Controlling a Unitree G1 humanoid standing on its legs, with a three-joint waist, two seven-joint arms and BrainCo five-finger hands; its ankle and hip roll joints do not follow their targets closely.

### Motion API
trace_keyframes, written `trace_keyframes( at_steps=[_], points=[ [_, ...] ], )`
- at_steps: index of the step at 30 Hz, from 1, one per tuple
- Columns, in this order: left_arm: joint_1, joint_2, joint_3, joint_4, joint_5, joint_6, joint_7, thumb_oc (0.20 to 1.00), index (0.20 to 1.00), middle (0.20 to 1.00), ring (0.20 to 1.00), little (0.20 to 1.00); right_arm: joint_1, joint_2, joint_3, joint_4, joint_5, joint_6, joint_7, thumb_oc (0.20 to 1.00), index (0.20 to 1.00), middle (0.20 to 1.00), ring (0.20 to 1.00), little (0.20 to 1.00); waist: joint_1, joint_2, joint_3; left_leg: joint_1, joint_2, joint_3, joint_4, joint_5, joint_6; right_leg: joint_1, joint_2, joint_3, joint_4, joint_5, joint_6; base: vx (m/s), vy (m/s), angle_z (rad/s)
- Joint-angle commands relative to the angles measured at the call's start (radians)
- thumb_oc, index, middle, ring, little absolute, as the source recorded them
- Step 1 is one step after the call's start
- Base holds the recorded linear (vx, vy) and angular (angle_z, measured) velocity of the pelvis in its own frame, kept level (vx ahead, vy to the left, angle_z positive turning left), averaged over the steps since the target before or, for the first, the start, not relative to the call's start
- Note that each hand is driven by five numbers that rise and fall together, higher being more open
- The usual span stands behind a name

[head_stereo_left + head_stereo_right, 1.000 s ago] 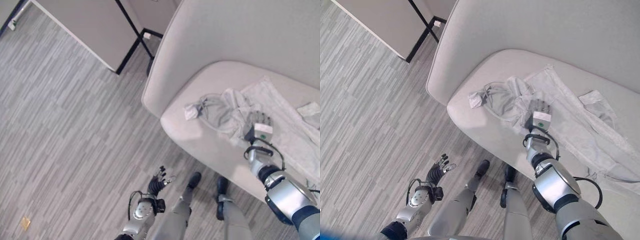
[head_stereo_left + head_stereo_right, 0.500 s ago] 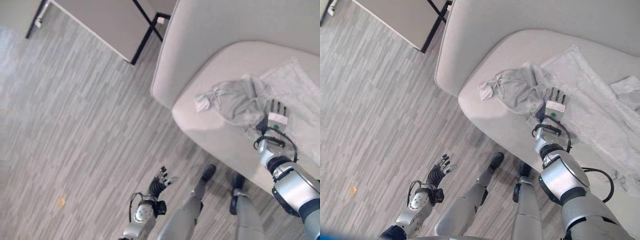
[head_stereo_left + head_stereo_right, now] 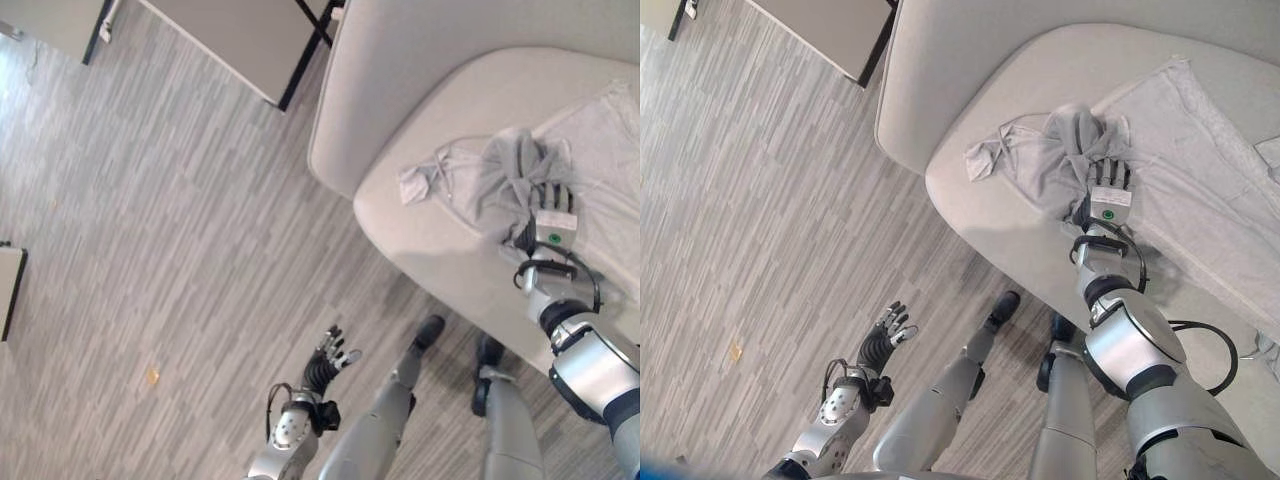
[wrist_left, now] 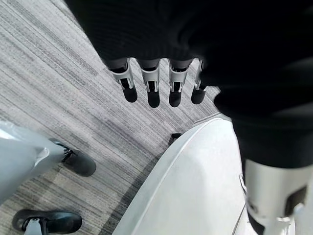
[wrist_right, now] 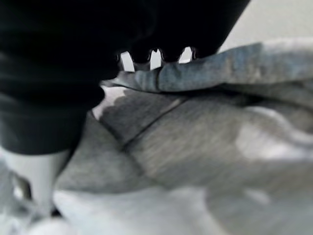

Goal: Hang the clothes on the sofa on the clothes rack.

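**Right hand is into the grey clothes on the sofa**

So the grey clothes (image 3: 1070, 150) are lying on the seat of the pale sofa (image 3: 440, 255), near its front corner. Part of the cloth is bunched up into a raised lump, and the rest spreads flat across the cushion toward the far side. The right hand (image 3: 1108, 188) is right on that bunch, reaching in from the front edge of the seat. In the wrist view its fingers (image 5: 155, 58) reach over a fold of the grey fabric, with the thumb tucked below, so it looks like it's just starting to close on the cloth.

The left hand (image 3: 330, 360) hangs low over the grey striped floor (image 3: 150, 220), well apart from the sofa, fingers straight and spread, holding nothing. Its own wrist view shows the fingers (image 4: 152, 88) sticking out in a row above the floor, with the sofa edge just past them.

Off behind the sofa there's a grey wall with black skirting, and a black pole standing on the floor.
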Motion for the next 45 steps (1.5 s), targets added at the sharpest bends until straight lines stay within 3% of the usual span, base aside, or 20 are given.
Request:
trace_keyframes(
  at_steps=[1, 8, 11, 19, 20, 21, 25, 28, 33, 35, 37, 40, 41, 43, 45],
  points=[
    [-0.060, 0.065, 0.006, -0.044, -0.001, -0.012, 0.015, 1.000, 1.000, 1.000, 1.000, 1.000, 0.031, -0.022, -0.002, 0.084, -0.008, 0.016, 0.127, 0.200, 0.200, 0.200, 0.200, 0.200, 0.016, 0.022, 0.092, 0.089, -0.049, 0.002, -0.024, -0.017, 0.041, 0.233, -0.009, 0.117, -0.228, -0.003, 0.097, 0.00, 0.000, 0.00],
    [-0.055, 0.066, 0.022, -0.042, 0.042, -0.005, 0.053, 1.000, 1.000, 1.000, 1.000, 1.000, 0.112, -0.003, -0.092, 0.066, 0.043, 0.023, 0.057, 0.200, 0.200, 0.200, 0.200, 0.200, -0.007, -0.003, 0.091, 0.146, -0.047, 0.016, -0.026, -0.034, 0.046, 0.312, -0.015, 0.111, -0.261, 0.007, 0.101, 0.01, 0.035, 0.04],
    [-0.065, 0.062, 0.028, -0.027, 0.053, -0.004, 0.068, 1.000, 1.000, 1.000, 1.000, 1.000, 0.155, 0.007, -0.130, 0.047, 0.066, 0.025, 0.023, 0.200, 0.200, 0.200, 0.200, 0.200, -0.026, -0.032, 0.087, 0.167, -0.046, 0.028, -0.019, -0.046, 0.051, 0.345, -0.018, 0.113, -0.280, 0.016, 0.105, 0.00, 0.013, -0.01],
    [-0.109, 0.065, 0.071, 0.050, 0.098, 0.013, 0.090, 1.000, 1.000, 1.000, 1.000, 1.000, 0.355, 0.019, -0.263, -0.147, 0.128, -0.015, -0.070, 0.200, 0.200, 0.200, 0.200, 0.200, -0.132, -0.180, 0.047, 0.248, -0.026, 0.093, 0.002, -0.101, 0.070, 0.477, -0.033, 0.141, -0.362, 0.056, 0.117, 0.01, 0.034, -0.14],
    [-0.108, 0.065, 0.108, 0.081, 0.110, 0.021, 0.090, 1.000, 1.000, 1.000, 1.000, 1.000, 0.448, -0.018, -0.323, -0.325, 0.102, -0.023, -0.089, 0.200, 0.200, 0.200, 0.200, 0.200, -0.180, -0.227, 0.021, 0.292, -0.022, 0.124, 0.008, -0.127, 0.079, 0.528, -0.042, 0.156, -0.388, 0.070, 0.122, 0.07, 0.100, -0.65],
    [-0.098, 0.061, 0.130, 0.096, 0.116, 0.027, 0.086, 1.000, 1.000, 1.000, 1.000, 1.000, 0.511, -0.057, -0.374, -0.462, 0.081, -0.030, -0.088, 0.200, 0.200, 0.200, 0.200, 0.200, -0.209, -0.251, -0.006, 0.319, -0.021, 0.138, 0.008, -0.137, 0.085, 0.554, -0.048, 0.164, -0.408, 0.084, 0.127, 0.06, 0.087, -0.72],
    [-0.084, 0.061, 0.150, 0.112, 0.129, 0.036, 0.078, 1.000, 1.000, 1.000, 1.000, 1.000, 0.576, -0.101, -0.440, -0.612, 0.056, -0.035, -0.078, 0.200, 0.200, 0.200, 0.200, 0.200, -0.235, -0.273, -0.031, 0.362, -0.015, 0.158, 0.002, -0.148, 0.092, 0.594, -0.051, 0.176, -0.429, 0.097, 0.133, 0.04, 0.066, -0.38],
    [-0.053, 0.060, 0.167, 0.126, 0.154, 0.054, 0.048, 1.000, 1.000, 1.000, 1.000, 1.000, 0.636, -0.152, -0.534, -0.744, 0.045, -0.060, -0.055, 0.200, 0.200, 0.200, 0.200, 0.200, -0.265, -0.293, -0.091, 0.443, -0.005, 0.184, -0.022, -0.158, 0.103, 0.654, -0.056, 0.193, -0.460, 0.116, 0.141, 0.05, 0.101, -0.38],
    [-0.052, 0.051, 0.182, 0.185, 0.199, 0.075, 0.032, 1.000, 1.000, 1.000, 1.000, 1.000, 0.627, -0.155, -0.578, -0.865, 0.039, -0.089, -0.032, 0.200, 0.200, 0.200, 0.200, 0.200, -0.288, -0.306, -0.156, 0.523, 0.004, 0.218, -0.051, -0.165, 0.115, 0.704, -0.056, 0.210, -0.472, 0.130, 0.154, 0.03, 0.069, -0.20],
    [-0.052, 0.050, 0.182, 0.185, 0.199, 0.075, 0.032, 1.000, 1.000, 1.000, 1.000, 1.000, 0.628, -0.154, -0.579, -0.867, 0.038, -0.087, -0.030, 0.200, 0.200, 0.200, 0.200, 0.200, -0.287, -0.306, -0.154, 0.527, 0.004, 0.219, -0.053, -0.164, 0.115, 0.706, -0.056, 0.211, -0.473, 0.130, 0.154, 0.01, 0.024, -0.25],
    [-0.050, 0.036, 0.190, 0.201, 0.225, 0.090, 0.046, 1.000, 1.000, 1.000, 1.000, 1.000, 0.557, -0.124, -0.571, -0.947, 0.046, -0.111, -0.015, 0.200, 0.200, 0.200, 0.200, 0.200, -0.292, -0.319, -0.204, 0.588, 0.011, 0.240, -0.074, -0.169, 0.123, 0.744, -0.050, 0.229, -0.474, 0.137, 0.160, 0.02, 0.061, -0.16],
    [-0.051, 0.031, 0.191, 0.203, 0.226, 0.095, 0.053, 1.000, 1.000, 1.000, 1.000, 1.000, 0.540, -0.110, -0.562, -0.970, 0.047, -0.113, -0.013, 0.200, 0.200, 0.200, 0.200, 0.200, -0.290, -0.322, -0.210, 0.597, 0.012, 0.243, -0.077, -0.169, 0.125, 0.754, -0.050, 0.231, -0.475, 0.136, 0.160, 0.01, 0.006, -0.24],
    [-0.053, 0.014, 0.192, 0.209, 0.257, 0.109, 0.088, 1.000, 1.000, 1.000, 1.000, 1.000, 0.494, -0.054, -0.526, -1.045, 0.042, -0.123, 0.013, 0.200, 0.200, 0.200, 0.200, 0.200, -0.284, -0.326, -0.233, 0.620, 0.012, 0.246, -0.079, -0.173, 0.128, 0.770, -0.048, 0.234, -0.474, 0.134, 0.158, 0.00, 0.003, -0.07],
    [-0.053, 0.014, 0.194, 0.209, 0.258, 0.109, 0.089, 1.000, 1.000, 1.000, 1.000, 1.000, 0.493, -0.053, -0.525, -1.046, 0.042, -0.121, 0.014, 0.200, 0.200, 0.200, 0.200, 0.200, -0.285, -0.327, -0.231, 0.621, 0.012, 0.247, -0.079, -0.173, 0.128, 0.771, -0.048, 0.235, -0.474, 0.134, 0.158, 0.00, 0.001, -0.11],
    [-0.050, -0.003, 0.189, 0.205, 0.277, 0.125, 0.120, 1.000, 1.000, 1.000, 1.000, 1.000, 0.458, 0.015, -0.476, -1.091, 0.050, -0.130, 0.043, 0.200, 0.200, 0.200, 0.200, 0.200, -0.276, -0.328, -0.249, 0.640, 0.010, 0.246, -0.081, -0.176, 0.132, 0.786, -0.049, 0.232, -0.472, 0.132, 0.156, 0.01, 0.002, -0.04]
  ],
)
